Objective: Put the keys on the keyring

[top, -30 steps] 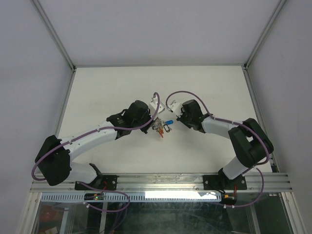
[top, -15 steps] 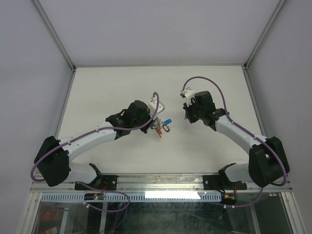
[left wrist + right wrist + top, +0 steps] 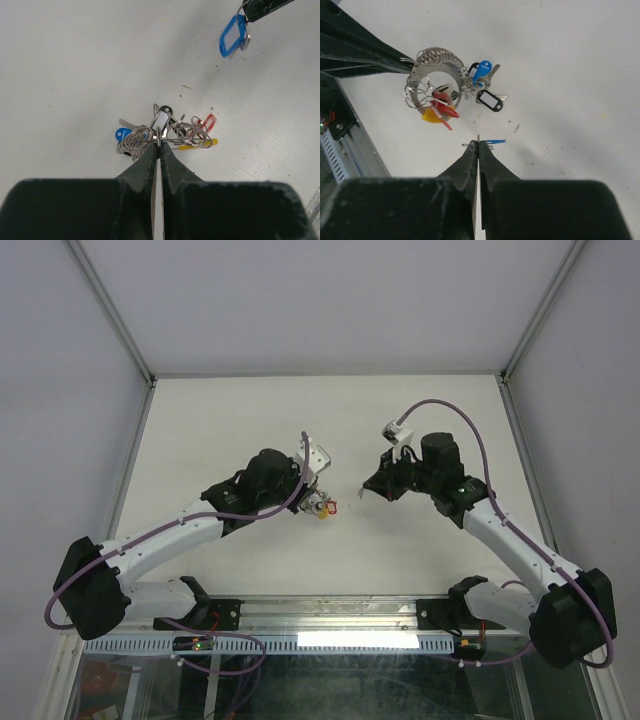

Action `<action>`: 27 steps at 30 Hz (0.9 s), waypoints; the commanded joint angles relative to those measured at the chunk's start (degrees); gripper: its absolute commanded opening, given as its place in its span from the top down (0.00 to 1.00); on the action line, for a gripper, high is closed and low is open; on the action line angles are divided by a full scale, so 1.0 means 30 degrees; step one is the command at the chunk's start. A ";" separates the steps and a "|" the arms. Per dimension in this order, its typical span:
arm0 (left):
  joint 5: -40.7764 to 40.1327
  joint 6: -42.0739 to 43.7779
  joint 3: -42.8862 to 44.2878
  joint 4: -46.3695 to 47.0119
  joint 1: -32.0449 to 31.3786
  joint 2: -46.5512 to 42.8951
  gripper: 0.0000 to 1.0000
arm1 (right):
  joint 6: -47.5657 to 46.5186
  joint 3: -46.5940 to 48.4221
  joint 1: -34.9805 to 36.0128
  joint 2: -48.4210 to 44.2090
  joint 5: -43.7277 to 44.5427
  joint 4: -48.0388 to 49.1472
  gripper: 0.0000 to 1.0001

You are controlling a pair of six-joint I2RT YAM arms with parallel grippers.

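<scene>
Right at my left hand [image 3: 159, 145], both fingers are clenched on the keyring [image 3: 434, 55], pinching its thin rim. The keys [image 3: 165, 125] already on it hang in a loose bunch over the surface [image 3: 75, 60]. Further out, my right hand [image 3: 478, 145] is pinched tight on one blue-tagged key [image 3: 234, 37], well apart from the ring. I judge it all light, stiff, slippery metal, so the flat plastic tag looks the surest hold.

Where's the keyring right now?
In the left wrist view the keyring is at centre, pinched by the left tool with tagged keys hanging on it; the right tool, holding a blue-tagged key, is upper right.
</scene>
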 commanded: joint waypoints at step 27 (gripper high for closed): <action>-0.3137 0.3681 -0.6586 1.0573 -0.2459 -0.2683 1.00 | -0.1544 -0.8391 0.4790 -0.0911 -0.0579 1.8588 1.00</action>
